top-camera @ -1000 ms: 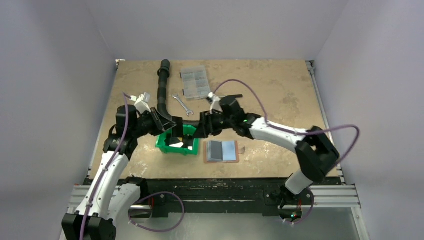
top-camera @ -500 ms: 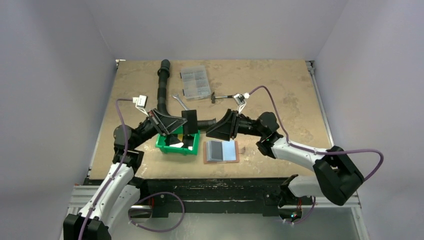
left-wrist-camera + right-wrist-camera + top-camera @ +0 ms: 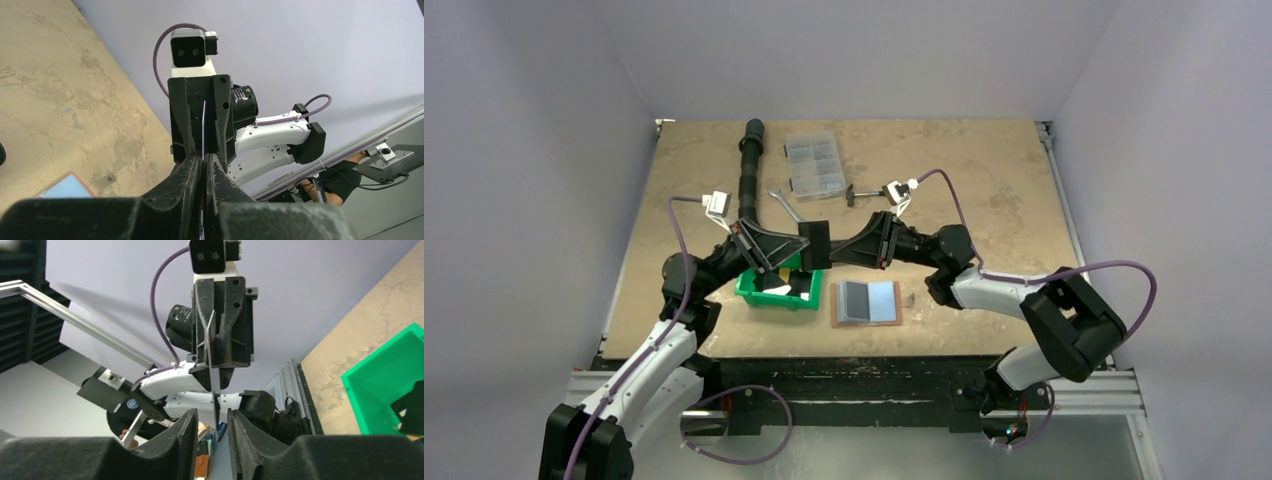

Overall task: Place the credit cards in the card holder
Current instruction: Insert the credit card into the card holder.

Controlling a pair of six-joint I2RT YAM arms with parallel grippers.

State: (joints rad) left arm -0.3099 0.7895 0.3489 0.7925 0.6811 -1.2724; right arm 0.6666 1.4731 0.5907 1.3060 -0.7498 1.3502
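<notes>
My left gripper (image 3: 792, 248) (image 3: 204, 159) is shut on a dark credit card (image 3: 813, 245), held on edge in the air above the green bin (image 3: 759, 290). The card shows as a thin line (image 3: 204, 125) between the closed fingers. My right gripper (image 3: 836, 250) (image 3: 212, 415) faces the left one, its jaws astride the card's free edge (image 3: 215, 400) with a gap on each side. The card holder (image 3: 867, 302) lies open on the table right of the bin, with a reddish-brown rim and grey-blue inside. More cards lie in the bin (image 3: 395, 385).
A black ribbed hose (image 3: 749, 180) runs from the back of the table down to the bin. A clear compartment box (image 3: 814, 167), a wrench (image 3: 786, 208) and a small hammer (image 3: 864, 192) lie behind the grippers. A small screw (image 3: 911, 298) sits right of the holder.
My right gripper has come up from over the bin's right side and now straddles the card, its jaws narrower than before. The left gripper shifted the card slightly right and stayed shut.
</notes>
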